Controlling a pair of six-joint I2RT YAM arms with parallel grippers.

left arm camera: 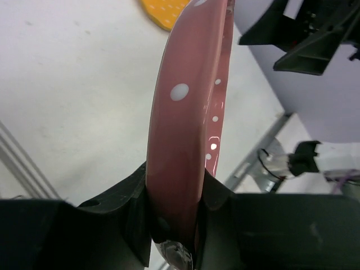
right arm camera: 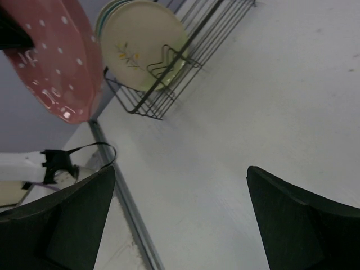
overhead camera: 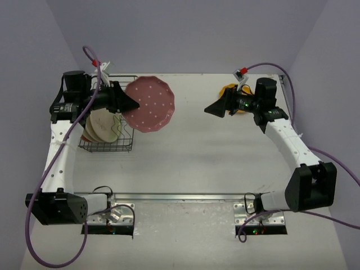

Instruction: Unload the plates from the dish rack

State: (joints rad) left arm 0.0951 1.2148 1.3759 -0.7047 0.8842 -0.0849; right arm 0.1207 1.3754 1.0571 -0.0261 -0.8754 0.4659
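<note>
No readable text in any view

Checked all three views and nothing legible turns up, no labels, brand names or numbers. The only markings are decoration, not writing: white dots on the pink plate [overhead camera: 149, 104] and a small leaf sprig on the cream plate [right arm camera: 140, 48].
</note>
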